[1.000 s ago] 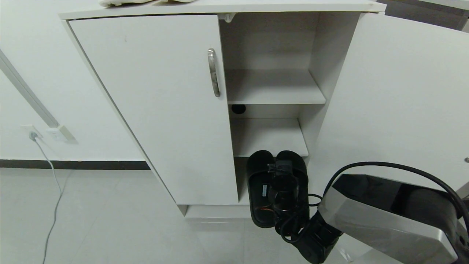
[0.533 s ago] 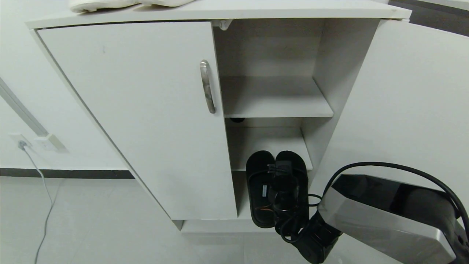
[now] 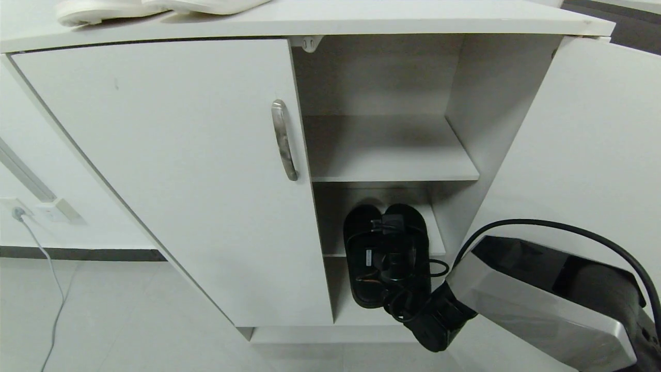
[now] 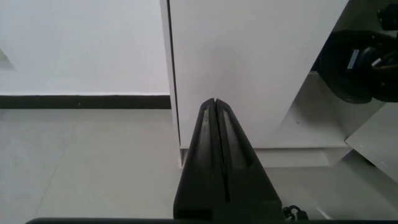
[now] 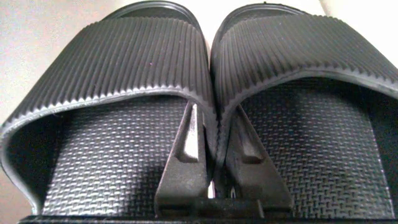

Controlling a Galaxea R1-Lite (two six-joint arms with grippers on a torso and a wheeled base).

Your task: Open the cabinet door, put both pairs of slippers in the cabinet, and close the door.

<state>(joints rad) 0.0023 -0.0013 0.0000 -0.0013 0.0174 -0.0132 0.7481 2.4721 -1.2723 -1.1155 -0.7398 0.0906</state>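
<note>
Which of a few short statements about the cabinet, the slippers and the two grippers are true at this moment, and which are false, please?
1. The right gripper is shut on the black slippers. True.
2. The right door is closed. False: it stands open; it is the left door that is closed.
3. Pale slippers lie on the cabinet's top. True.
4. The black slippers rest on the upper shelf. False: they are held below it, at the lower opening.
5. The left gripper is open. False: it is shut, with nothing in it.
</note>
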